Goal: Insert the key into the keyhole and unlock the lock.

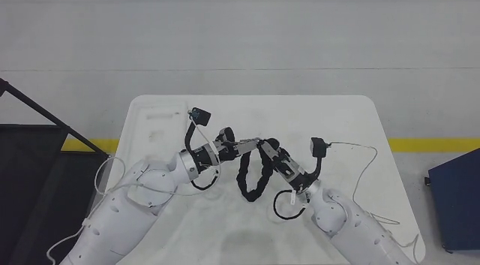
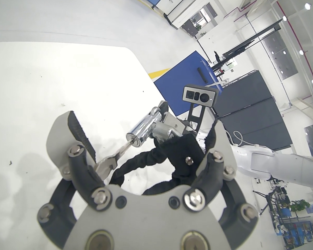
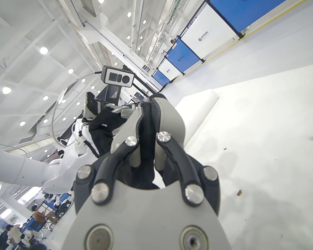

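Both arms meet over the middle of the white counter (image 1: 330, 115), at the centre of the top view. The left gripper (image 2: 143, 122) is open, with its fingers (image 2: 79, 136) spread wide to either side of the work. The key (image 2: 107, 163) lies between them, its head just beside the base of the finger at lower left of the left wrist view. Its blade is entered into the end face of the chrome cylinder of the lock (image 2: 144, 130). The lock is held clear of the counter, tilted toward the upper right of that view. The right gripper (image 3: 150, 102) is closed, its pads pressed together on the lock assembly. Whether it grips the metal body or the sleeve cannot be told. A black fabric-sleeved chain (image 2: 169, 165) hangs from the lock and crosses the gap between the left fingers. It hides most of the right gripper from the left wrist camera. In the top view the chain (image 1: 251, 179) loops down toward the lower centre, below both grippers. A white cable (image 1: 364, 161) runs over the counter's right part. Small dark specks (image 3: 239, 192) lie on the counter surface. Off the counter are a yellow floor line (image 1: 435, 145), a blue panel (image 1: 454, 205) at right and a black stand (image 1: 45, 115) at left.
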`<state>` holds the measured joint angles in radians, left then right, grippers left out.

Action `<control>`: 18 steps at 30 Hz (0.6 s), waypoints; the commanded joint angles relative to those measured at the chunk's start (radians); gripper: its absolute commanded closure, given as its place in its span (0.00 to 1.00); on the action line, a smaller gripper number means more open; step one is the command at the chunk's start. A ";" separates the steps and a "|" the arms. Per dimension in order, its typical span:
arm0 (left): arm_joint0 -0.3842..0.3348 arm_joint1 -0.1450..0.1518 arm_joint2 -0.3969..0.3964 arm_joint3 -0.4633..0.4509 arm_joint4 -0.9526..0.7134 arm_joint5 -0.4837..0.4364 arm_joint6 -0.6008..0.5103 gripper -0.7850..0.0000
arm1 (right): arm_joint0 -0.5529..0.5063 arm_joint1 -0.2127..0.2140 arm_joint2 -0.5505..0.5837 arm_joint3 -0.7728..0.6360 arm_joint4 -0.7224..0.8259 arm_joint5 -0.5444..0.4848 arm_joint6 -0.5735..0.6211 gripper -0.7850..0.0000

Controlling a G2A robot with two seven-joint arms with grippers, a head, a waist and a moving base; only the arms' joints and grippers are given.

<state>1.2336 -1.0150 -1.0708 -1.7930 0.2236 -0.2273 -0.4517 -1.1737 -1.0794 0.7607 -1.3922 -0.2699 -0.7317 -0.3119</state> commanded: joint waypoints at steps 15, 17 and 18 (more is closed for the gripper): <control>0.021 -0.004 -0.020 0.031 -0.030 -0.107 -0.037 0.00 | -0.038 -0.019 0.060 -0.003 0.086 -0.102 0.080 1.00; 0.024 -0.003 -0.036 0.038 -0.036 -0.112 -0.037 0.00 | -0.042 -0.022 0.066 0.003 0.136 -0.143 0.096 1.00; 0.025 -0.003 -0.040 0.040 -0.038 -0.113 -0.038 0.00 | -0.041 -0.023 0.069 0.007 0.143 -0.149 0.103 1.00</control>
<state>1.2571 -1.0184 -1.1056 -1.7548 0.1874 -0.3392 -0.4886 -1.2150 -1.1018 0.8270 -1.3893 -0.1388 -0.8719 -0.2166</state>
